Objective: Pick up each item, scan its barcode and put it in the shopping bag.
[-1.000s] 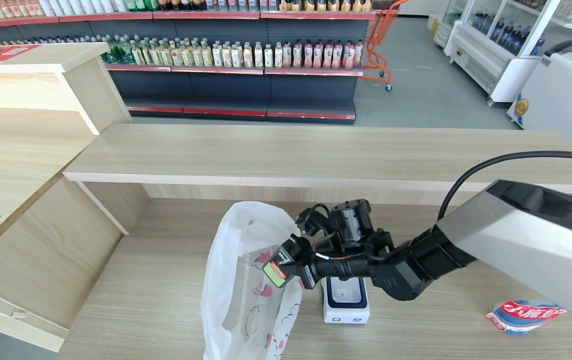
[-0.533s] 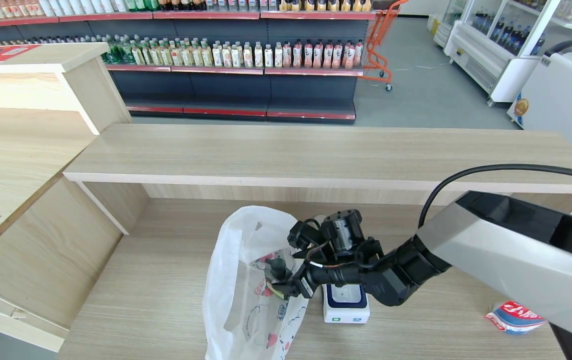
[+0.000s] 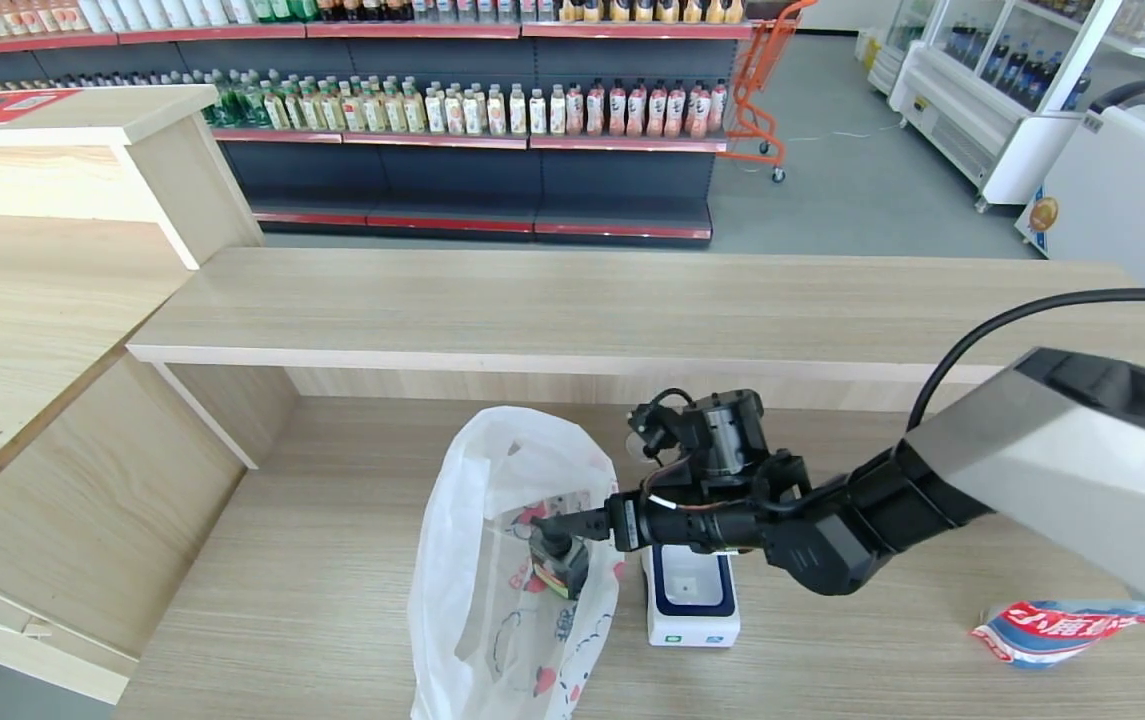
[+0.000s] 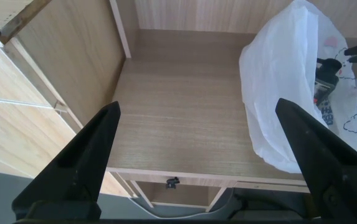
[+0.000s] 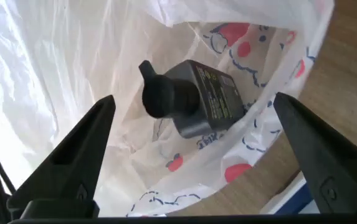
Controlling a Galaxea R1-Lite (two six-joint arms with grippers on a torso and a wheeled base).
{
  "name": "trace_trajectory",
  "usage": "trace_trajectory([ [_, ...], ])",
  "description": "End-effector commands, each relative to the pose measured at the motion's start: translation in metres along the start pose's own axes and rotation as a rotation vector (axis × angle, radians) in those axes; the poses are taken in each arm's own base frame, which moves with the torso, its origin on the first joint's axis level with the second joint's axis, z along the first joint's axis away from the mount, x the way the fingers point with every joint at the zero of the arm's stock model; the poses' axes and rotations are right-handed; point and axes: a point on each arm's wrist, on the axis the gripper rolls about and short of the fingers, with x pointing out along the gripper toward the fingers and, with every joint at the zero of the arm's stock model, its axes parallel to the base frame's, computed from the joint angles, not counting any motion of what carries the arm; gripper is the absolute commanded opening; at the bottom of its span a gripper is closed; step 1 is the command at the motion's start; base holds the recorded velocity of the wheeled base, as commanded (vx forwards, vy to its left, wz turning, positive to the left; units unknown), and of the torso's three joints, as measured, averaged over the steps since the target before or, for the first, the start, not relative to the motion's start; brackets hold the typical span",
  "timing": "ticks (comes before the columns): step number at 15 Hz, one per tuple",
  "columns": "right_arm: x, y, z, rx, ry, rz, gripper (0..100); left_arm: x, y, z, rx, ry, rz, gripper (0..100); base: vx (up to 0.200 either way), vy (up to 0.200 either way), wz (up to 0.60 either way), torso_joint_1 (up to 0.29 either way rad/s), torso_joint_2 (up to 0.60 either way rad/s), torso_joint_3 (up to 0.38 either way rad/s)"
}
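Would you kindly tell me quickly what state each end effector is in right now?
Left end effector: open, empty.
Right end effector: open, above the bottle in the bag.

My head camera looks forward and down on the counter (image 3: 282, 600) and shopping bag (image 3: 472, 580); my left wrist camera sees that bag from afar, my right peers closely inside.
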Motion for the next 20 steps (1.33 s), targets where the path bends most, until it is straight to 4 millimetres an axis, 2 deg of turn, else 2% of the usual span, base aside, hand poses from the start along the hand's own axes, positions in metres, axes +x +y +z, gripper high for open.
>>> trace_trajectory([
  [1,-0.033,0.002,0.01,0.123,-0.037,-0.013,100,0.0,0.0,0.0,0.0,0.0,0.0,100,0.0,0.0,0.0,0.0,0.0,0.0],
  [4,-0.068,0.009,0.029,0.345,-0.116,0.002,100,0.0,0.0,0.0,0.0,0.0,0.0,100,0.0,0.0,0.0,0.0,0.0,0.0],
  [6,-0.11,0.013,0.038,0.389,-0.185,0.008,100,0.0,0.0,0.0,0.0,0.0,0.002,100,0.0,0.0,0.0,0.0,0.0,0.0],
  [7,-0.121,0.012,0.037,0.393,-0.194,0.001,100,0.0,0.0,0.0,0.0,0.0,0.0,100,0.0,0.0,0.0,0.0,0.0,0.0],
  [9,-0.18,0.019,0.02,0.347,-0.242,-0.04,100,0.0,0.0,0.0,0.0,0.0,0.0,100,0.0,0.0,0.0,0.0,0.0,0.0],
  [12,-0.243,0.024,-0.012,0.153,-0.162,-0.196,100,0.0,0.0,0.0,0.0,0.0,0.0,100,0.0,0.0,0.0,0.0,0.0,0.0],
  [15,-0.274,0.021,-0.017,0.019,-0.16,-0.338,100,0.0,0.0,0.0,0.0,0.0,0.0,100,0.0,0.0,0.0,0.0,0.0,0.0],
  [16,-0.277,0.02,-0.017,-0.008,-0.167,-0.373,100,0.0,0.0,0.0,0.0,0.0,0.0,100,0.0,0.0,0.0,0.0,0.0,0.0],
  [17,-0.284,0.018,-0.016,-0.054,-0.184,-0.486,100,0.0,0.0,0.0,0.0,0.0,0.0,100,0.0,0.0,0.0,0.0,0.0,0.0],
  [20,-0.296,0.022,-0.018,-0.054,-0.231,-0.565,100,0.0,0.0,0.0,0.0,0.0,0.0,100,0.0,0.0,0.0,0.0,0.0,0.0],
])
